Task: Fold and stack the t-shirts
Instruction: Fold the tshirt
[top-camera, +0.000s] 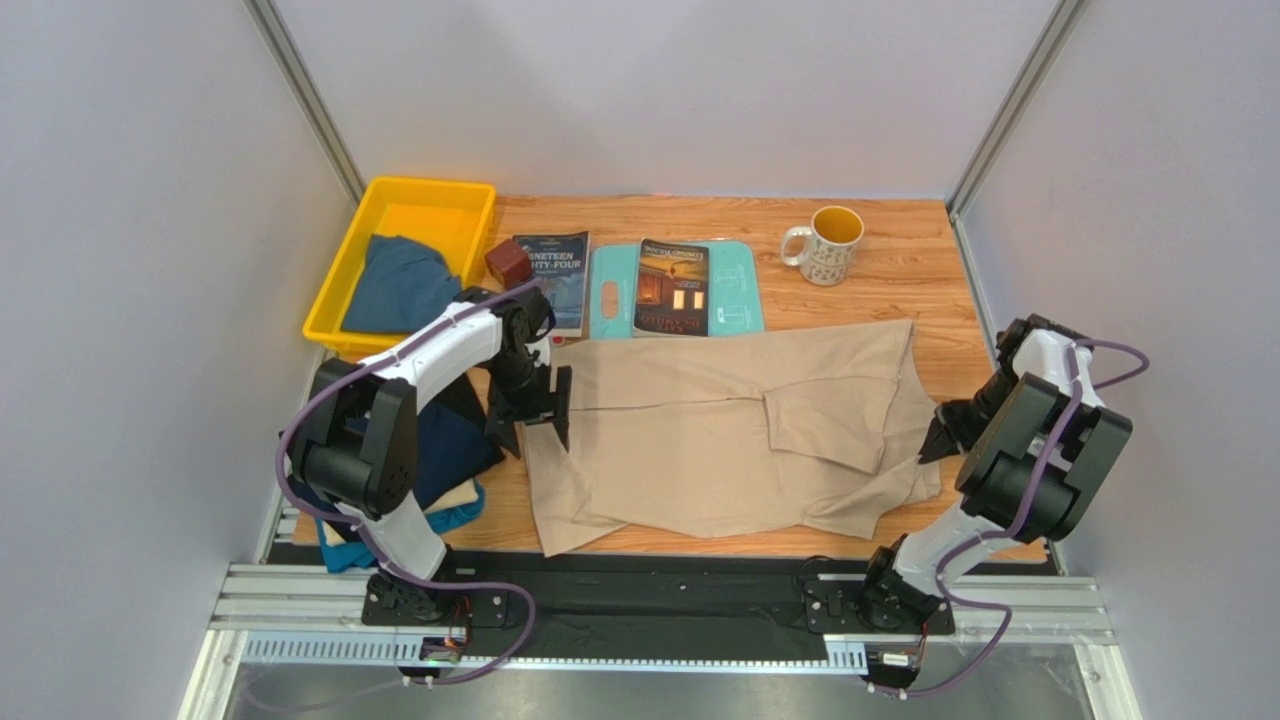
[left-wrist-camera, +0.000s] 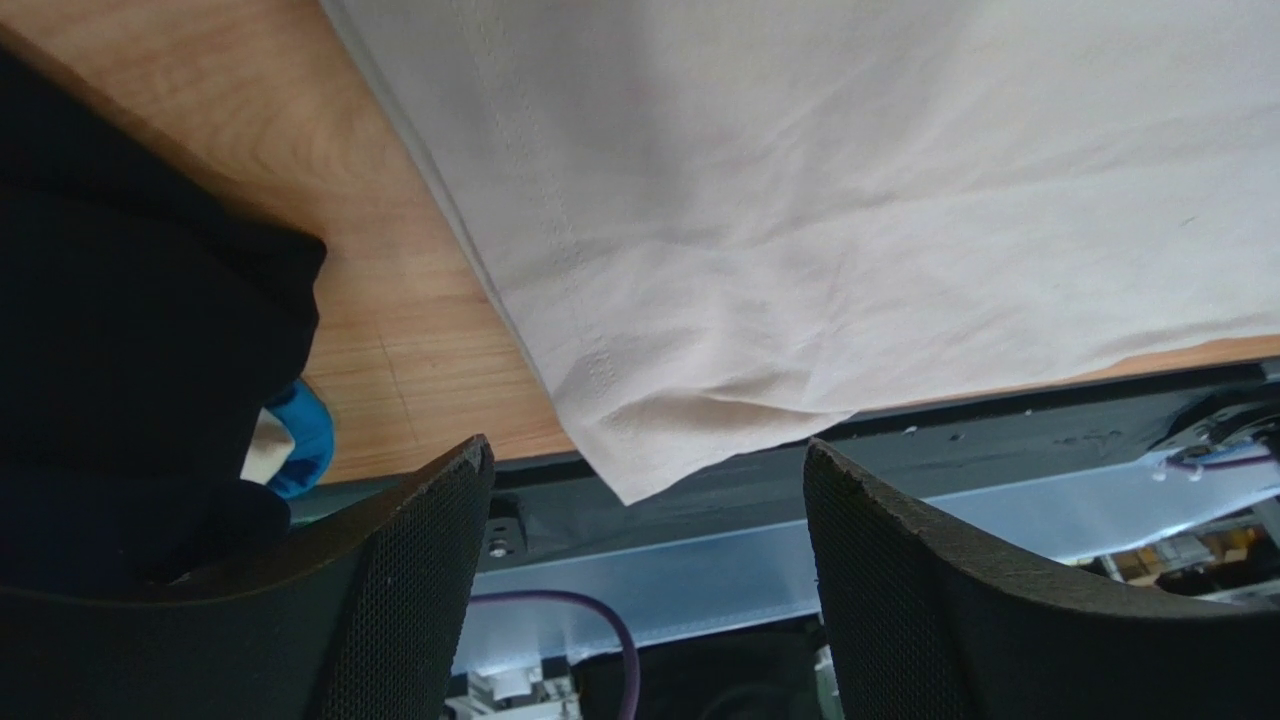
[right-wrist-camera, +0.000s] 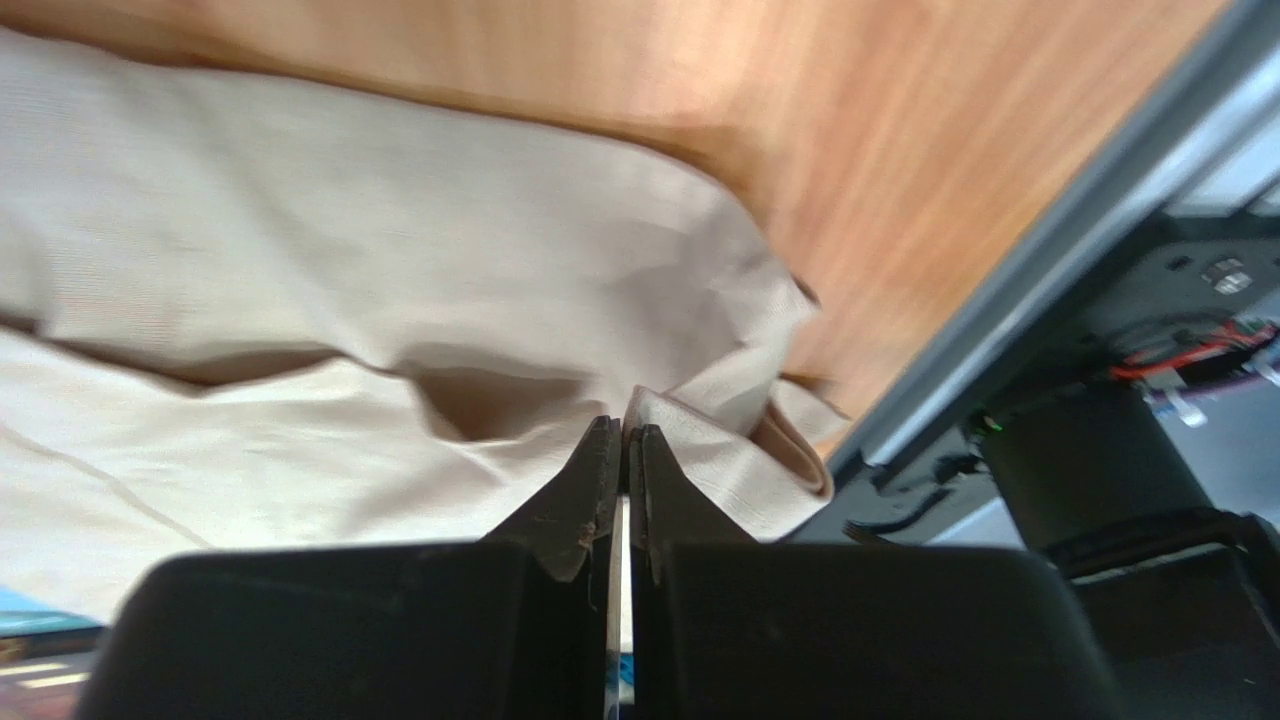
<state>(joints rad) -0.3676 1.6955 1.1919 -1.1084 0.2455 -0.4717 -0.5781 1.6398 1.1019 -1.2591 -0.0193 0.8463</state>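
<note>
From above, I am counting at least five t-shirts. One beige t-shirt is lying part-folded across the middle of the table, one dusty blue shirt is sitting in the single yellow bin, and one navy shirt is lying over one cream and one teal shirt at my left. I am also seeing two books, one mug and one light-teal board. My left gripper is hovering at the beige hem and my right gripper at the opposite edge.

Through my left wrist, I am holding the left gripper wide over the beige t-shirt, at its near corner. I judge it should be taking both layers.

Through my right wrist, the right gripper is pressing its jaws together at a fold of the beige t-shirt. I cannot tell whether cloth is pinched.
</note>
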